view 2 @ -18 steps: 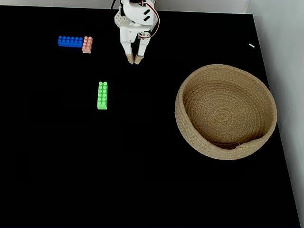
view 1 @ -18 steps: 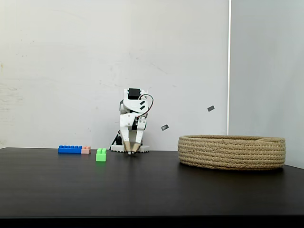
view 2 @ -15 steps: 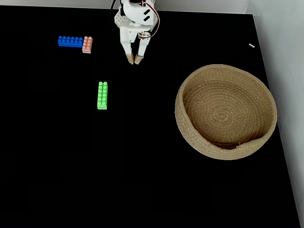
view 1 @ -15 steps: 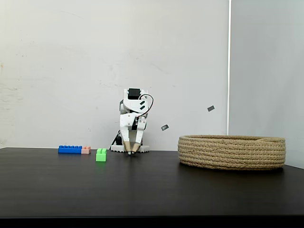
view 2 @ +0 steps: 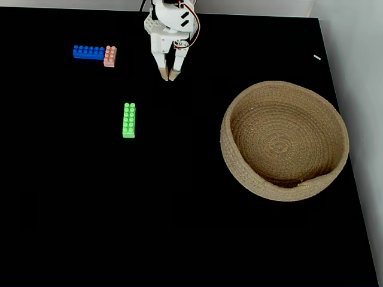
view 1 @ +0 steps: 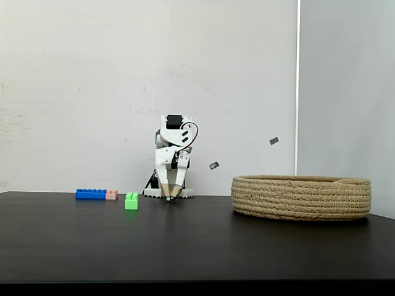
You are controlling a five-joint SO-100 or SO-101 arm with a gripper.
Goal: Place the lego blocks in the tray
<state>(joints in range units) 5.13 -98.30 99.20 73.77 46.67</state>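
Gripper (view 2: 168, 77) empty, fingers closed near the table's (view 2: 179, 227) far edge — green brick (view 2: 128, 119) well apart.

Lying flat on the black table: a long blue brick (view 2: 88, 52) with a small pale pink brick (view 2: 110, 56) touching its right end in a fixed view, both near the far edge. Sitting well apart from them, nearer the camera, a bright green brick (view 2: 128, 120), studs up, long axis running front to back. Resting upright at the right, a wide shallow coiled-rope tray (view 2: 237, 110), holding nothing.
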